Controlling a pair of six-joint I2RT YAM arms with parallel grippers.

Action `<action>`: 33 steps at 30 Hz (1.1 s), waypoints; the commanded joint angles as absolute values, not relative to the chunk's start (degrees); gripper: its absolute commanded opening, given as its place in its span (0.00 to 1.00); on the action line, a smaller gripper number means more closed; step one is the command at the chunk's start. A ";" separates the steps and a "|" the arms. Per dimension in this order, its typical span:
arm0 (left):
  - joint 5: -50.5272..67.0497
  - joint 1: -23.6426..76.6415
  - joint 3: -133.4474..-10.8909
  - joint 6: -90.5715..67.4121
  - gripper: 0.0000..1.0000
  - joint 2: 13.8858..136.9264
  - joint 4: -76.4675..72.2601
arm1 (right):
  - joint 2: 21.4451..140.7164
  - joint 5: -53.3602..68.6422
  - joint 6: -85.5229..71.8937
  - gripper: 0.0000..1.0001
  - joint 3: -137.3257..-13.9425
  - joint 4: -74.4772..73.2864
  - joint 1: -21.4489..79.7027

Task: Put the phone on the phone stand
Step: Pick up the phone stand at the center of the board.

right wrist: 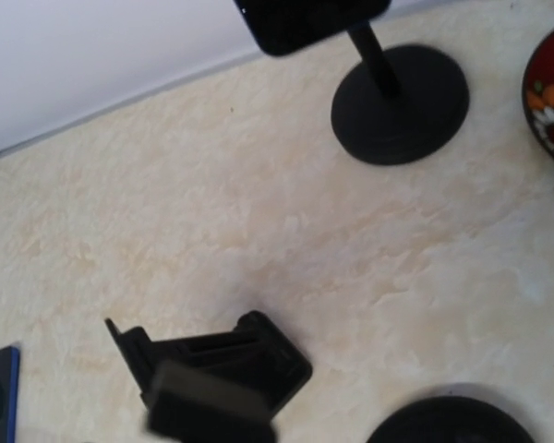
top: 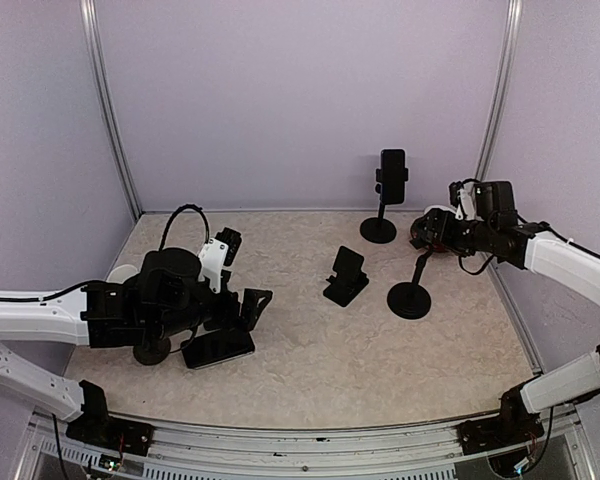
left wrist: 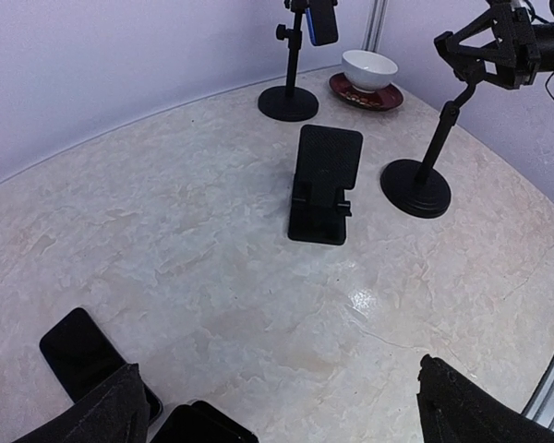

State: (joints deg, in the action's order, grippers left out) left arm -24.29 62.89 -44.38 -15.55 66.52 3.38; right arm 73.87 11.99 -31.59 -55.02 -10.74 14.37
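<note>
**Top external view.** A beige, marbled table [top: 310, 370] is enclosed by plain lilac walls [top: 300, 90] with metal corner posts [top: 105, 110]. The left gripper [top: 248, 310] hangs at the left, well above a phone [top: 220, 348] that lies flat on the table. A folding stand [top: 347, 275] sits at centre. Behind it a pole stand [top: 379, 228] carries a clamped phone [top: 391, 170]. A second pole stand [top: 409, 299] rises to the right gripper [top: 427, 235], which sits at its head. Whether those jaws grip it cannot be told.

**Left wrist view.** The fingers [left wrist: 102, 415] stand at the two lower corners, spread wide and holding nothing. The phone lies at the lower edge, with a second phone [left wrist: 78, 351] just beside it. Bare table separates both from the folding stand. A white bowl [left wrist: 369, 66] on a red plate [left wrist: 365, 95] sits at the far corner.

**Right wrist view.** Looking down, this view shows the pole stand's base, the folding stand in blur, the plate's rim at right, and a blue-edged phone at the left margin. The gripper's own fingers cannot be made out.
</note>
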 commanded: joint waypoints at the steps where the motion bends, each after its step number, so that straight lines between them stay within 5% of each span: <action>1: -25.14 62.49 -43.78 -13.57 0.99 66.52 1.32 | 74.99 13.40 -31.28 0.79 -55.95 -11.33 13.91; 17: -25.14 62.31 -41.01 -13.62 0.99 66.64 -1.36 | 78.85 12.21 -26.98 0.55 -58.07 -14.93 14.30; 21: -25.28 62.23 -40.78 -13.46 0.99 66.71 -1.57 | 79.51 11.17 -24.94 0.41 -58.98 -16.56 14.79; 33: -25.24 62.23 -40.52 -13.23 0.99 66.79 -2.15 | 82.59 5.07 -19.90 0.32 -63.33 -24.08 18.32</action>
State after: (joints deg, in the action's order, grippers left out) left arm -24.84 62.63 -41.36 -13.61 66.52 -0.47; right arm 80.14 11.07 -23.51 -62.76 -15.99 16.73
